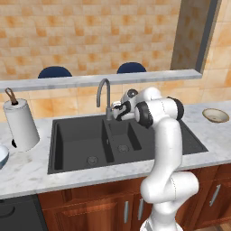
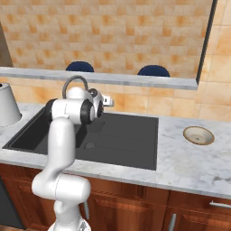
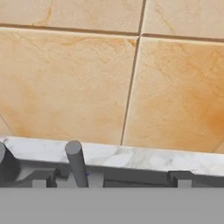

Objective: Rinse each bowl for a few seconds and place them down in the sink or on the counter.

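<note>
My gripper (image 1: 118,111) hangs open over the back of the dark grey sink (image 1: 81,135), right beside the base of the curved tap (image 1: 103,90), with nothing between its fingers. In the hand view the gripper (image 3: 109,178) faces the tiled wall, and a thin grey rod of the tap (image 3: 76,162) stands between its spread fingertips (image 3: 180,176), nearer the left one. The tan bowl (image 1: 215,115) sits upright on the marbled counter (image 1: 27,171) far to the right, also seen as the tan bowl (image 2: 198,135). The pale blue bowl (image 1: 2,156) peeks in at the left edge on the counter.
A white paper towel roll (image 1: 20,122) stands on the counter left of the sink. A narrow grey ledge (image 1: 90,80) runs along the tiled wall behind the tap, with two dark blue chair tops (image 1: 54,72) beyond it. Wooden cabinets sit below the counter.
</note>
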